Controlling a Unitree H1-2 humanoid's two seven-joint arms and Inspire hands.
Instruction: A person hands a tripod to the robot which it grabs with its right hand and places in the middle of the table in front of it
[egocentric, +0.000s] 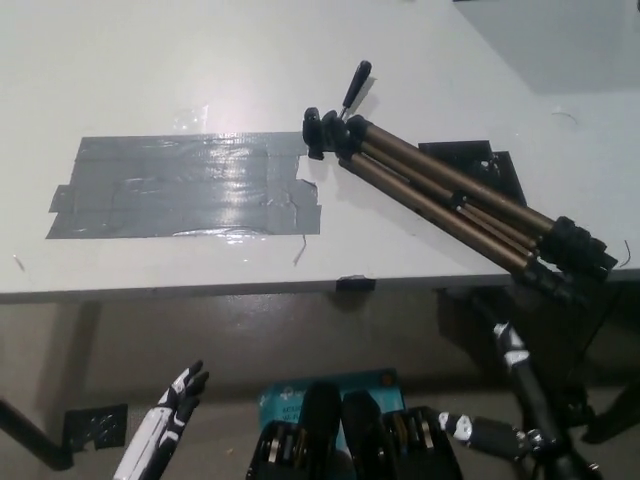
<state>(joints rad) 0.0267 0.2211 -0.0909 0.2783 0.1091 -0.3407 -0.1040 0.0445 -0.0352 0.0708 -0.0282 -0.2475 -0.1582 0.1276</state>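
Head view, the only pic I have. The tripod (450, 200) lies flat on the table (200, 60), from mid frame down to the right. Its head w/ the little handle sits top mid, touching the right end of the grey tape (190, 185). Its legs are folded together & run down-right over a black plate (500, 165). The feet stick out past the table's front edge at the right.

Nothing holds the tripod now. I think it is set down but a bit far right, w/ the feet hanging off. To do this step well I would grab the legs near their mid part, where they balance, not the thin handle. Then I would slide it left till no part hangs off. I'd go slow, b/c a bump on the feet could tip it off the edge.

My right arm (525, 395) is low at btm right, under the table edge & below the tripod's feet. It points up and left, past the left of them. My right hand (508, 345) is thin & dark against the shadow there. It is open. It does not touch the tripod.

My left hand (175, 405) rests at btm left, below the table. Its fingers are spread & it holds nothing.
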